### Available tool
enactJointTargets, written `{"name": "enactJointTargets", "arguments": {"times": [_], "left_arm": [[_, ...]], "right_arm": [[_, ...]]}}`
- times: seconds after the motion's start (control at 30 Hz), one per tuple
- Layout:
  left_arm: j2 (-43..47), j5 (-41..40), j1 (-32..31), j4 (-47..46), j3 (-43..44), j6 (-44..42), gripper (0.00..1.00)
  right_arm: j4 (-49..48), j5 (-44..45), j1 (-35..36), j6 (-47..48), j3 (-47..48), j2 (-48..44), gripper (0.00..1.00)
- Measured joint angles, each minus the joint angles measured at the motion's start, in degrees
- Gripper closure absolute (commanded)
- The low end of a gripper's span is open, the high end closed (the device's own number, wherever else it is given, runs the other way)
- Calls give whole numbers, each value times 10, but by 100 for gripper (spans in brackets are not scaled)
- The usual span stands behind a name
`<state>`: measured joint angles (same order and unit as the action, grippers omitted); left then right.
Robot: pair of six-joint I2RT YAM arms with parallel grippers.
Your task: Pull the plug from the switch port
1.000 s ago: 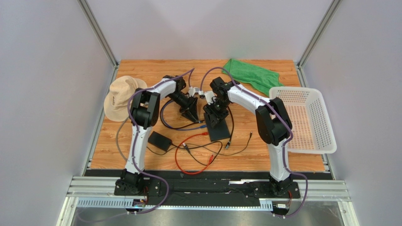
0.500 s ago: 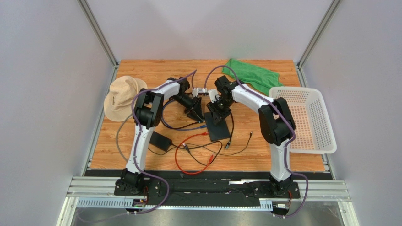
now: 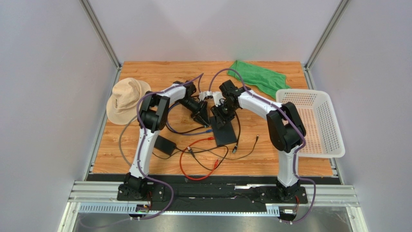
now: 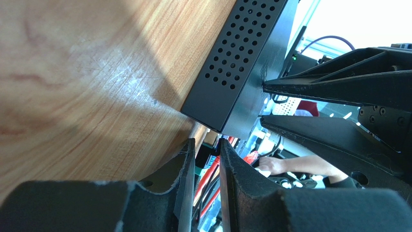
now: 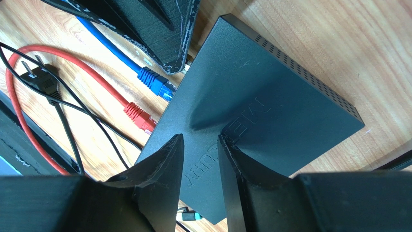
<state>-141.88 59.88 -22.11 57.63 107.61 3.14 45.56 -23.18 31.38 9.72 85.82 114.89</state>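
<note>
Wooden table [image 3: 145,72] carries the switch [image 3: 227,137] lengthwise near-far (ports [image 3: 213,129] leftward)

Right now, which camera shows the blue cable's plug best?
The right wrist view: the blue plug sits large and sharp at the edge of the black switch box, beside a red plug. The top view shows it only as a tiny blue speck. In the left wrist view I cannot make it out.
</note>
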Motion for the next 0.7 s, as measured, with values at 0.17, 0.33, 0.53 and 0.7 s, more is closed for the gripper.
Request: {"name": "enactJointTargets", "arguments": {"times": [0.17, 0.33, 0.53, 0.7], "left_arm": [[0, -3, 0, 1, 0, 1, 100], [3, -18, -1, 4, 0, 5, 100], [18, -63, -10, 15, -1, 0, 100], [35, -118, -10, 49, -15, -5, 100]], "right_arm": [[-4, 3, 1, 0, -3, -2, 60], [-7, 17, 7, 0, -7, -4, 59], [-13, 21, 11, 0, -11, -7, 59], [-14, 23, 12, 0, -11, -7, 59]]}}
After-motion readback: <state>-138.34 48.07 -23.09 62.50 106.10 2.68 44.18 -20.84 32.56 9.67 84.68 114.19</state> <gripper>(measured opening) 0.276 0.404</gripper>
